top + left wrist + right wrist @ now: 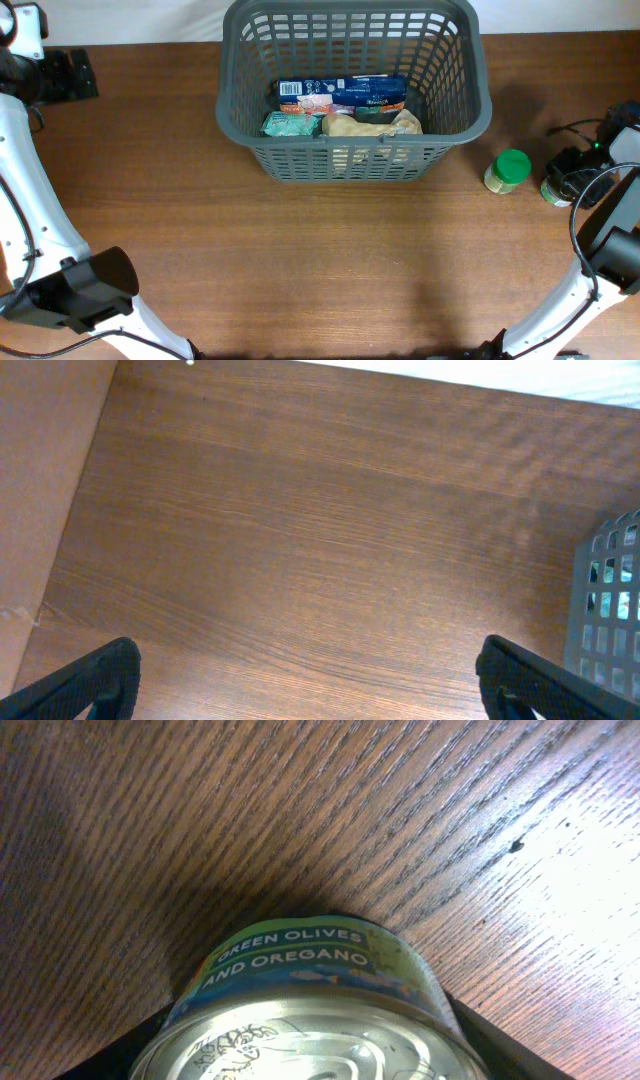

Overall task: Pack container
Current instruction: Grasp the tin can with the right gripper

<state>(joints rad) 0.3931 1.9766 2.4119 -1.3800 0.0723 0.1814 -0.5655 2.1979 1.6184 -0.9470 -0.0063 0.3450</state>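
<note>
The container, a large dark grey slotted basket, stands at the back centre of the table. Its corner also shows in the left wrist view. It holds a blue packet, a teal packet and a tan bag. My right gripper is at the far right, its fingers closing on both sides of a small tin can labelled "green olives and oregano", which stands on the table. My left gripper is open and empty over bare wood at the far left.
A small jar with a green lid stands upright between the basket and the can. A black cable lies near the right edge. The table's left edge runs beside my left gripper.
</note>
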